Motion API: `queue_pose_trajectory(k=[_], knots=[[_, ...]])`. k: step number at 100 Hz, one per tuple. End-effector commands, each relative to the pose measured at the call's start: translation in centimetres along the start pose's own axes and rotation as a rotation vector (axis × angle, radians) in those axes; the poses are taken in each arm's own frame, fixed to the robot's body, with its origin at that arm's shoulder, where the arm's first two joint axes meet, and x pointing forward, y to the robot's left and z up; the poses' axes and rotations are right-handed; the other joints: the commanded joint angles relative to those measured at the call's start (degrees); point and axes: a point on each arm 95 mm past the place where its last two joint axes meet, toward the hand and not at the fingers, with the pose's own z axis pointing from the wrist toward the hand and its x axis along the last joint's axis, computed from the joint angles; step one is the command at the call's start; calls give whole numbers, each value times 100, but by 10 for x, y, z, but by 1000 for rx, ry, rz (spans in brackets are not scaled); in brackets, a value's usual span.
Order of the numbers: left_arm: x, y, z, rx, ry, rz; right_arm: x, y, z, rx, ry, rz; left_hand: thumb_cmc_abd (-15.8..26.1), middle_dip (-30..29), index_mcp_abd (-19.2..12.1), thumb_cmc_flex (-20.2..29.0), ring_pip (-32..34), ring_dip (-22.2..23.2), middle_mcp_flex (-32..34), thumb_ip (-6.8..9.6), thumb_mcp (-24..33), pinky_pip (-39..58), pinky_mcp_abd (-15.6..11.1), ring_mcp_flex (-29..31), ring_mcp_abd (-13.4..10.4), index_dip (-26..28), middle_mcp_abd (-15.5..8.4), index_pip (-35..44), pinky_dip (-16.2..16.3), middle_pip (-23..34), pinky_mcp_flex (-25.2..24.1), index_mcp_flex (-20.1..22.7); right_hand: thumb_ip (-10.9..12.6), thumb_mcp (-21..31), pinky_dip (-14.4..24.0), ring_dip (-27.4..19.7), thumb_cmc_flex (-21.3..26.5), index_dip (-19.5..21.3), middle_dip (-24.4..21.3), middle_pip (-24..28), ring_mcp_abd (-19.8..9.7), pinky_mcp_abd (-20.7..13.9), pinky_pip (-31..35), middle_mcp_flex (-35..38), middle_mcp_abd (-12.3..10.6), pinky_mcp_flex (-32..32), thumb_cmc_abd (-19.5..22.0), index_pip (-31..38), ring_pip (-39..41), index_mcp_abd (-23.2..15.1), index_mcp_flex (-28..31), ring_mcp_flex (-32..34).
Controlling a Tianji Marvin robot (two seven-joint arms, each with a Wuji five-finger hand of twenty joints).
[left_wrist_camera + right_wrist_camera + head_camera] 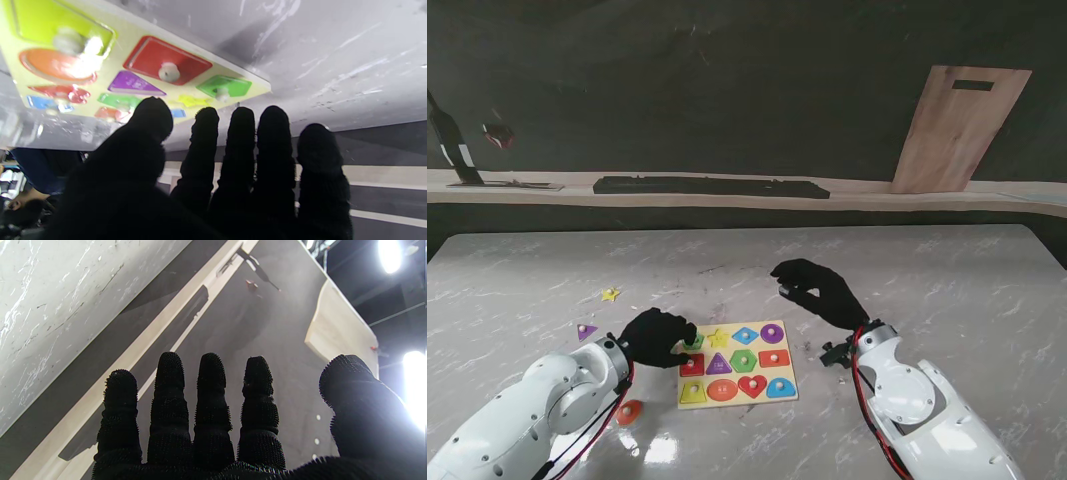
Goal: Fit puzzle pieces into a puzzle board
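Note:
The pale yellow puzzle board [736,350] lies on the marble table in front of me, most of its slots filled with coloured shapes. My left hand [659,337] is moving at the board's far left corner, fingertips by a green piece [695,342]. In the left wrist view the left hand [233,160] has straight, spread fingers holding nothing, and the green piece [223,87] sits in the board [120,41]. My right hand [817,290] hovers beyond the board's right side; in the right wrist view it [213,413] is empty, fingers apart.
Loose pieces lie left of the board: a yellow star [610,294], a purple triangle [585,331] and an orange piece [630,411] near my left forearm. A wooden cutting board [960,128] leans on the back wall, and a long black bar [711,186] lies on the ledge.

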Motion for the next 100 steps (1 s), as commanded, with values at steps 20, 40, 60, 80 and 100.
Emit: queue_pose_trajectory(k=[20, 40, 60, 80, 100], knots=[[0, -15, -14, 91, -63, 9, 2, -3, -2, -2, 9, 10, 144, -56, 106, 247, 4, 5, -176, -78, -418, -4, -276, -156, -80, 44, 126, -41, -34, 87, -95, -222, 132, -130, 49, 37, 39, 58, 28, -4, -6, 52, 122, 120, -18, -28, 104, -129, 95, -172, 69, 123], [-10, -20, -31, 116, -135, 56, 2, -3, -2, -3, 11, 14, 199, -165, 105, 255, -97, -35, -226, -52, -460, -87, -255, -217, -36, -20, 145, -136, -43, -79, -191, -207, 132, -131, 48, 38, 42, 57, 27, -7, -5, 57, 121, 120, -18, -33, 107, -128, 99, -166, 78, 135], [-20, -20, -50, 145, -201, 88, 1, -6, 0, 12, 2, 14, 587, -245, 159, 218, -190, -39, -214, 61, -1097, -168, -187, -253, 39, 65, 216, -285, 19, -164, -274, -116, 132, -131, 48, 47, 45, 58, 29, -3, -11, 56, 124, 120, -16, -30, 101, -129, 111, -168, 76, 133], [-36, -13, -68, 126, -246, 83, 2, -9, 2, 26, -2, -2, 1216, -285, 213, 244, -294, 2, -247, 195, -2005, -250, -136, -339, 142, 215, 305, -632, 135, -334, -385, -29, 132, -132, 48, 51, 40, 59, 29, -4, -6, 50, 124, 114, -16, -36, 107, -126, 115, -170, 70, 122], [-60, 0, -82, 82, -333, 57, 2, -13, 4, 38, -17, -23, 1419, -469, 330, 633, -349, 19, -413, 229, -2738, -297, -108, -405, 205, -13, 387, -1279, 220, -664, -449, -42, 133, -127, 48, 53, 39, 57, 28, -2, 3, 51, 126, 112, -21, -35, 110, -130, 120, -169, 58, 125]])
